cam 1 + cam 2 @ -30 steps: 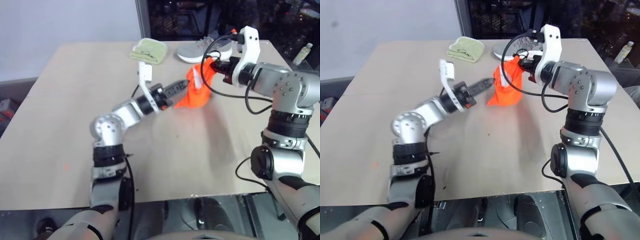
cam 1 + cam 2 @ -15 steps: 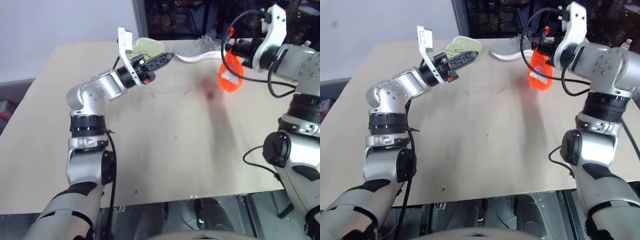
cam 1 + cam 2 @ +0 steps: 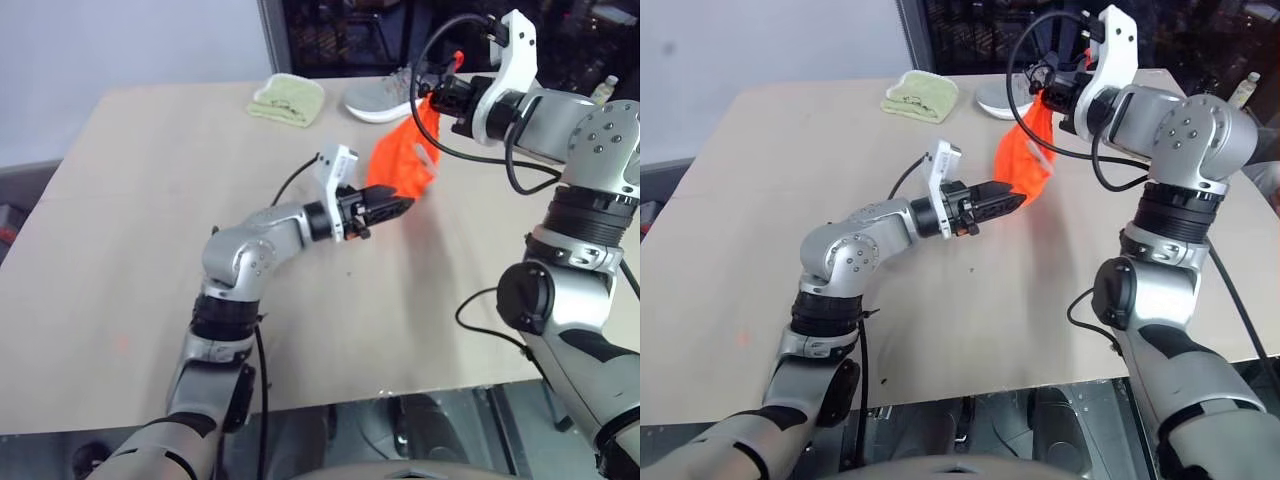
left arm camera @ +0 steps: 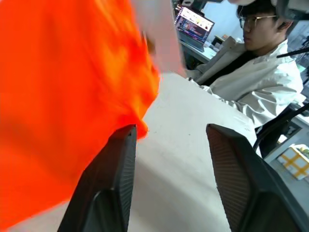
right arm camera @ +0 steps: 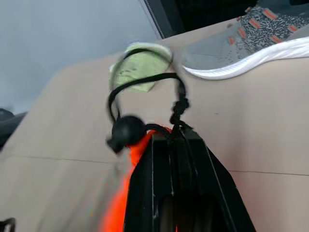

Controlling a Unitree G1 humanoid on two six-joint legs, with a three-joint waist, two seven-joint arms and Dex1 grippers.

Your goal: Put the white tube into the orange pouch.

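Pouch first: the orange pouch [image 3: 402, 165] hangs above the worktop [image 3: 150, 250], nearer its far edge than its near one, held up by its top in my right gripper [image 3: 437, 97], whose fingers are pressed together on the fabric and the black cord [image 5: 145, 87]. A pale strip shows against the orange cloth, which I take to be the white tube [image 3: 421, 155]; whether it sits fully inside the pouch or pokes from the mouth I cannot tell. My left gripper [image 3: 395, 208] is just below and beside the hanging pouch, its fingers [image 4: 111, 179] spread with nothing between them, one of them close against the orange cloth.

As I judge it, the tube has been let go at the pouch, so this is the end of the insertion step. Next I would check that the tube is seated, nudge it deeper if needed, and keep the pouch upright.

Near the far edge lie a folded green cloth [image 3: 290, 100] and a grey shoe [image 3: 385, 97]. A person [image 4: 251, 72] sits beyond the worktop.
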